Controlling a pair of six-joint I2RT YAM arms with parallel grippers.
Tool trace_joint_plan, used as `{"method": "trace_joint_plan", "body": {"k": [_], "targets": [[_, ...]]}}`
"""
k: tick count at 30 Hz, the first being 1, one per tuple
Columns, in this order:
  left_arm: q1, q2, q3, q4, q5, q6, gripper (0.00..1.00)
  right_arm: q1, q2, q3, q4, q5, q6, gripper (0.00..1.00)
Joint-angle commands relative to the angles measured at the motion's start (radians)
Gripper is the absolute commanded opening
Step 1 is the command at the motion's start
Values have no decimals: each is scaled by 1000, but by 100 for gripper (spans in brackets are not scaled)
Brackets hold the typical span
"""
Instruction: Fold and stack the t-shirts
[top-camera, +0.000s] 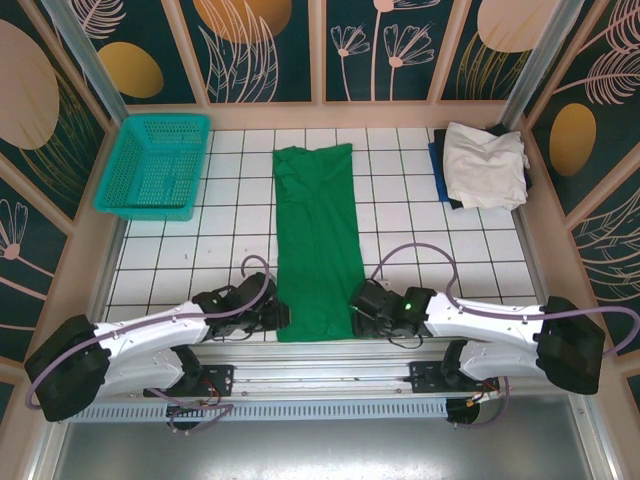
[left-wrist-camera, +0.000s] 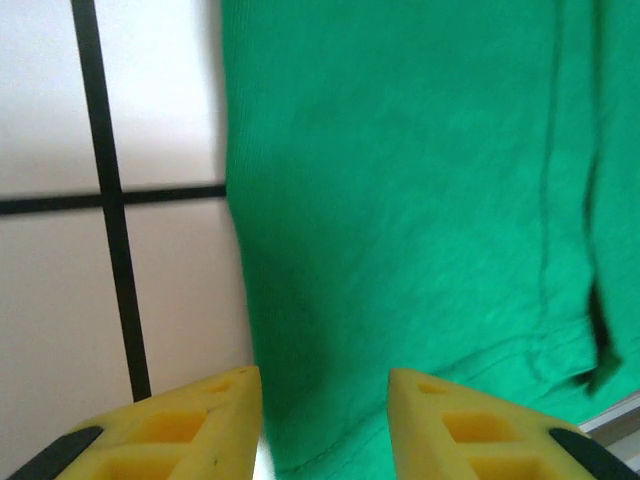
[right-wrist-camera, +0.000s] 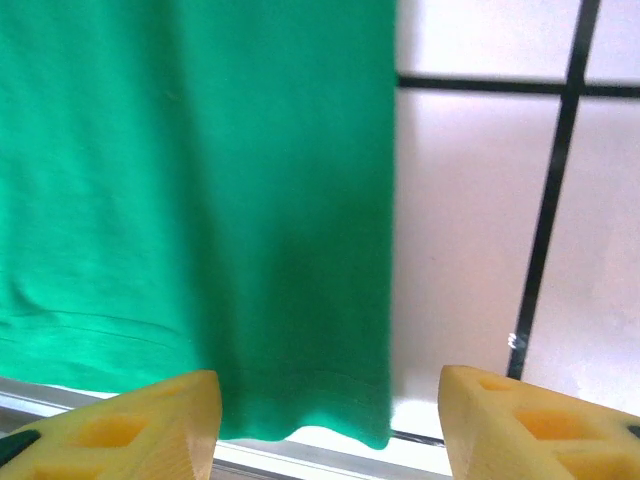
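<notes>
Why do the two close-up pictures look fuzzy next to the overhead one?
Top external view: sharp, evenly lit, green t-shirt crisp on the tiles. Left wrist view: soft throughout, the shirt's edge smeared, yellow fingers blurred up close. Right wrist view: also soft, white tiles washed out, darker shading near the shirt's right edge.

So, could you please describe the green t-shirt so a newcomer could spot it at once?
Look at the white tiled table. Down its middle lies the green t-shirt, folded into a long strip. The other shirts sit piled at the far right corner.
</notes>
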Motion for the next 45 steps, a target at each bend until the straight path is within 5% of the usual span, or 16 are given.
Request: {"method": "trace_joint_plan", "body": {"k": [1, 5, 12, 18, 25, 32, 45], "targets": [[-24, 33, -29, -1, 20, -56, 38, -13, -4, -21, 63, -32, 34, 60], [-47, 71, -37, 79, 61, -66, 36, -18, 40, -26, 101, -50, 21, 58], [-66, 163, -86, 253, 106, -94, 20, -27, 102, -10, 135, -66, 7, 35], [-66, 79, -51, 163, 67, -60, 0, -29, 99, 26, 68, -55, 7, 18], [-62, 9, 103, 34, -38, -30, 0, -75, 42, 129, -8, -23, -33, 0], [169, 16, 257, -43, -78, 91, 0, -213, 110, 292, -10, 24, -195, 0], [460, 463, 611, 1, 35, 286, 0, -565, 503, 613, 167, -140, -509, 0]]}}
